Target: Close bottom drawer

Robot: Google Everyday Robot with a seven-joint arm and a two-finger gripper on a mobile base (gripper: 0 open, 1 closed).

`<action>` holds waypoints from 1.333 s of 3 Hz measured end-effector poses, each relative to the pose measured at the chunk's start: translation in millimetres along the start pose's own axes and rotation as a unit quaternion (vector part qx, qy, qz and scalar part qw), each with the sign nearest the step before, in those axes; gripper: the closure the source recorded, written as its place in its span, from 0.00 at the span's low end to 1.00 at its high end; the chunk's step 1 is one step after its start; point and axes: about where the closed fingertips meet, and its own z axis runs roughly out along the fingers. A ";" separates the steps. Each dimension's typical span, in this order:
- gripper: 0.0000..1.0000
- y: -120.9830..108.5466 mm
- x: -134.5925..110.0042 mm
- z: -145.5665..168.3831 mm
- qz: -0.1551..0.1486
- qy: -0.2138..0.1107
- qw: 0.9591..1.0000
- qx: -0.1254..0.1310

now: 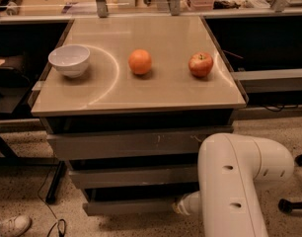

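The bottom drawer (127, 207) is the lowest and narrowest of three grey drawers under the tan table top (141, 90). Its plain flat front sticks out only slightly below the middle drawer (133, 177). My white arm (235, 181) fills the lower right and reaches down and left. My gripper (179, 206) is at the arm's end, against the right part of the bottom drawer's front, mostly hidden by the arm.
The top drawer (126, 144) has scratch marks on its front. On the table stand a white bowl (69, 59), an orange (140, 61) and a red apple (201, 64). A shoe (13, 225) and a cable (55, 226) lie on the floor at the left.
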 end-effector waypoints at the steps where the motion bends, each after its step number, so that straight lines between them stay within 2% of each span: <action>1: 1.00 -16.7 -11.9 8.9 0.017 -0.022 0.999 0.017; 2: 1.00 -37.1 -19.8 22.9 0.034 -0.039 0.998 0.033; 3: 1.00 -37.0 -19.7 22.9 0.034 -0.038 0.998 0.033; 4: 1.00 -27.9 19.8 1.6 0.058 0.003 0.998 0.018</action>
